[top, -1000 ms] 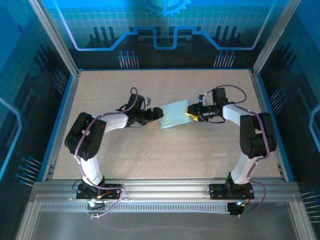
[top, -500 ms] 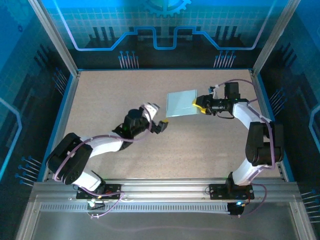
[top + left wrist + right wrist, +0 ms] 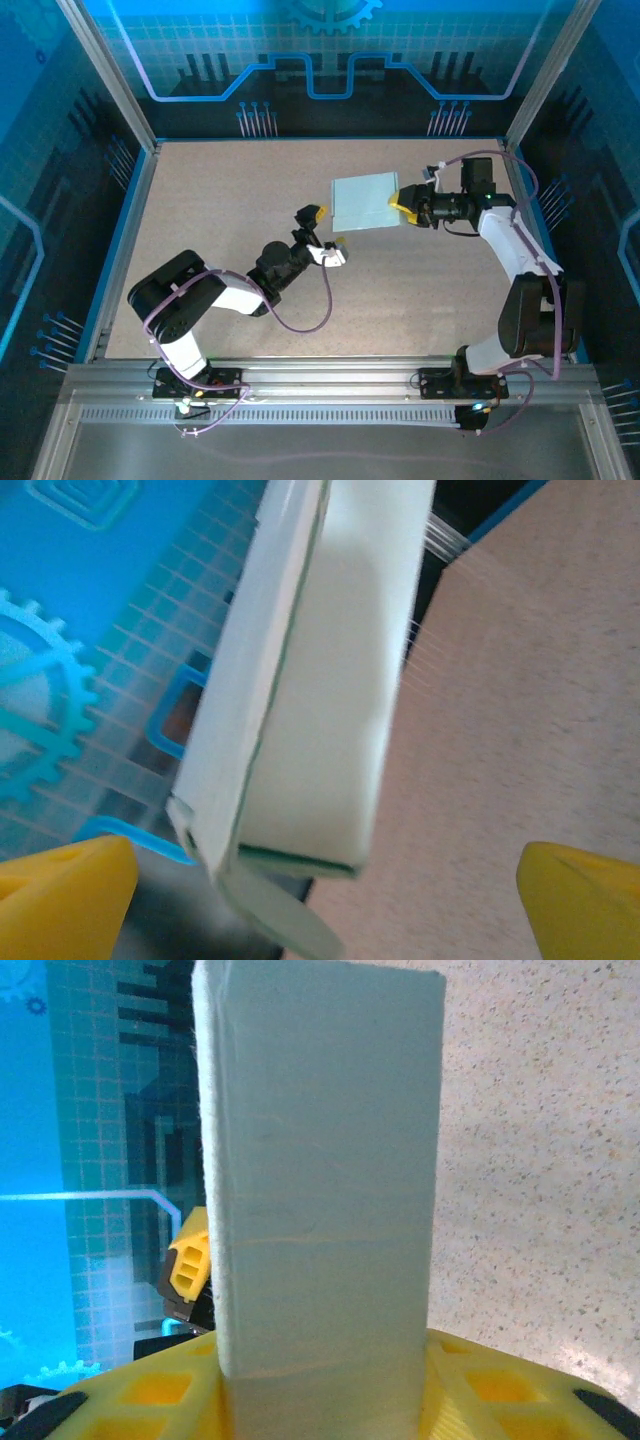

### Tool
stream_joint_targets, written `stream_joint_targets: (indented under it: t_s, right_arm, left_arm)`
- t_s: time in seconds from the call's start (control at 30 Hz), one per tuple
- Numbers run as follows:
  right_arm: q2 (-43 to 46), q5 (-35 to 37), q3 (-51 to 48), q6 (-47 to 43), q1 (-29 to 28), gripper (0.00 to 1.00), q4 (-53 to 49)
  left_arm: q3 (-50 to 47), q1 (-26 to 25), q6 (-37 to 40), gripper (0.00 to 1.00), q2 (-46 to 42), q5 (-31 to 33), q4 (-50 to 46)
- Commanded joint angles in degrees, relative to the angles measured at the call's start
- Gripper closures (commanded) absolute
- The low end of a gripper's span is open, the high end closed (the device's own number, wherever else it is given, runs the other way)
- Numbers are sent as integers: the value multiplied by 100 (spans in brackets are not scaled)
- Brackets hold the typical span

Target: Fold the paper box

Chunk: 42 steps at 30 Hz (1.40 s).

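Speckled beige table, blue-rimmed

The left pincer and right pincer are yellow-tipped, on white, black-jointed, purple-cabled arms.

From the left wrist we see the paper box blurred, its top cut off; the right gripper covers one edge.

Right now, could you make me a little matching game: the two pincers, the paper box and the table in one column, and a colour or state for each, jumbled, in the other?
Column one:
1. left pincer
2. right pincer
3. paper box
4. table

Column two:
A. speckled beige
B. pale blue-white
C. wide open, holding nothing
D. closed on one edge of the box

Pairs: 1-C, 2-D, 3-B, 4-A
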State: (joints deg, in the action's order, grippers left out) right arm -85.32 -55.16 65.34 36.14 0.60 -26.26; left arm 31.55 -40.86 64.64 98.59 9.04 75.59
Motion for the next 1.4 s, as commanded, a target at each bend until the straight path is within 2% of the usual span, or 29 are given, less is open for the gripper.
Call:
stream_joint_targets:
  t_s: [0.0,0.23,0.53,0.8,1.03,1.37]
  right_arm:
    - [212,-310,225,-228,80,56,-673]
    - [286,-471,196,-196,75,56,-863]
    - [228,-551,58,-100,22,57,-858]
    - [158,-563,96,-69,-14,56,-883]
    - [130,-546,133,-117,-75,56,-962]
    - [104,-408,224,108,-78,42,-903]
  left_arm:
    - [130,-51,714,2,-120,133,465]
    - [158,-132,1000,14,-260,94,441]
    - [144,-273,1156,23,-428,87,234]
    - [1,-277,1052,42,-516,81,280]
    - [-17,-274,1002,52,-533,73,229]
    - [-17,-274,562,63,-415,2,294]
